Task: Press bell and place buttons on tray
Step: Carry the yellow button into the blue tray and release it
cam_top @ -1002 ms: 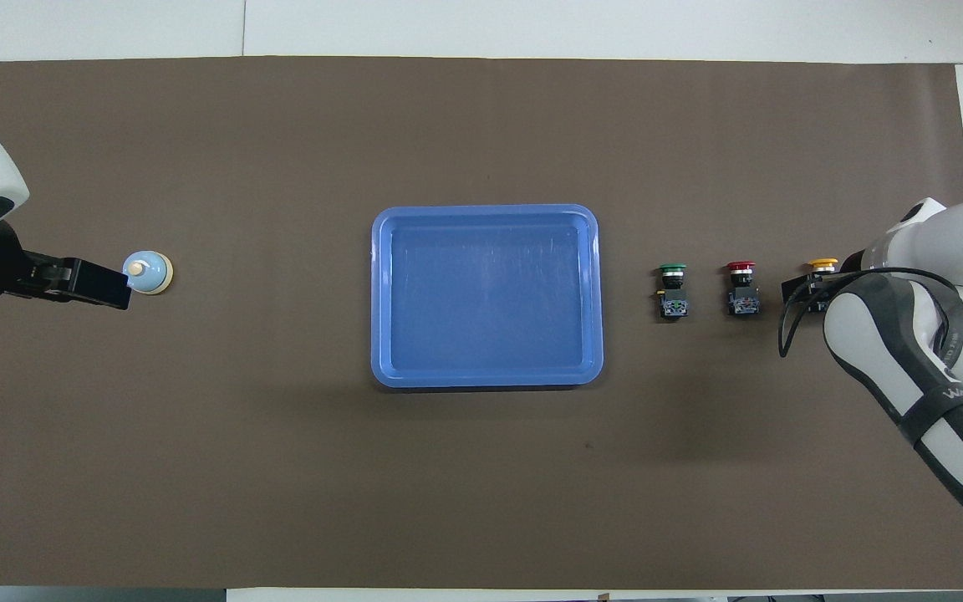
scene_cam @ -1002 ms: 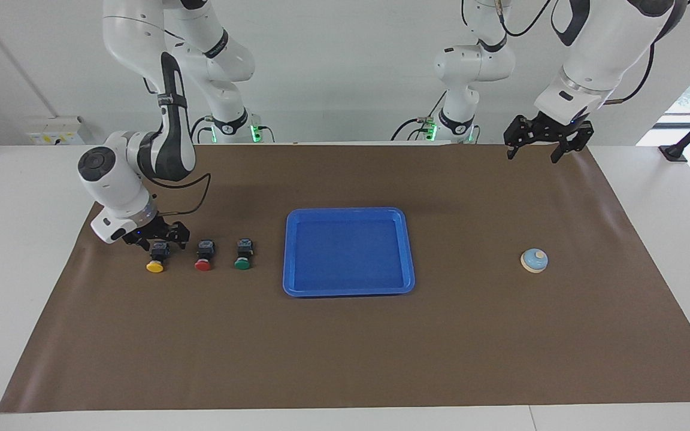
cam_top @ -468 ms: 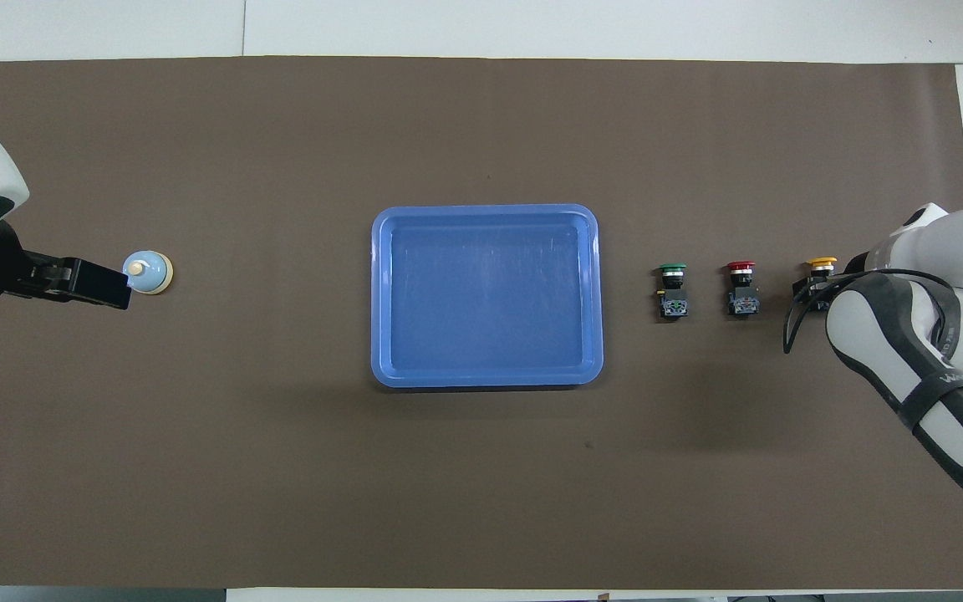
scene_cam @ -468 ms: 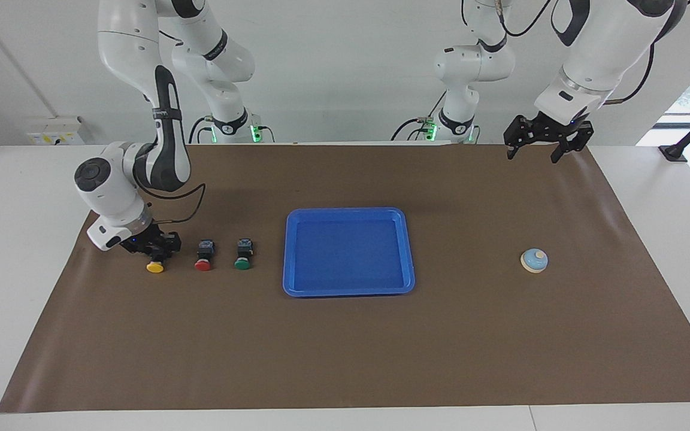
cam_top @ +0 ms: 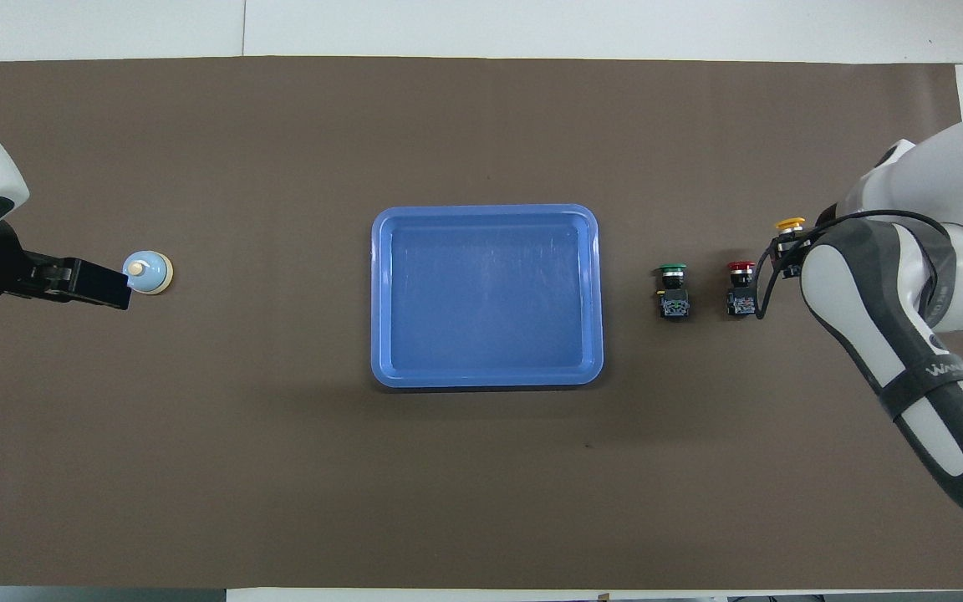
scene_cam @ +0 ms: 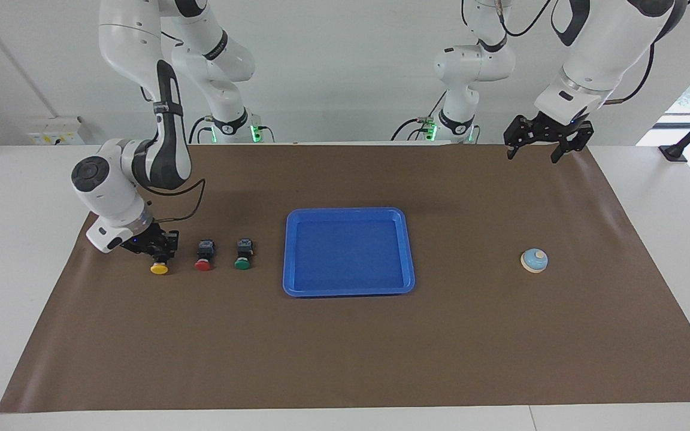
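Our right gripper [scene_cam: 158, 246] has its jaws closed on the yellow button's [scene_cam: 159, 269] black body, at the right arm's end of the row; our left gripper [scene_cam: 540, 143] waits with jaws wide and empty, raised at the left arm's end of the table. To carry well, we should lift straight up, clear the red button [scene_cam: 203, 265] and green button [scene_cam: 242, 263] alongside, then lower inside the tray [scene_cam: 348, 289] rim before letting go. We count three buttons, one tray, one bell [scene_cam: 535, 260], none yet in the tray.
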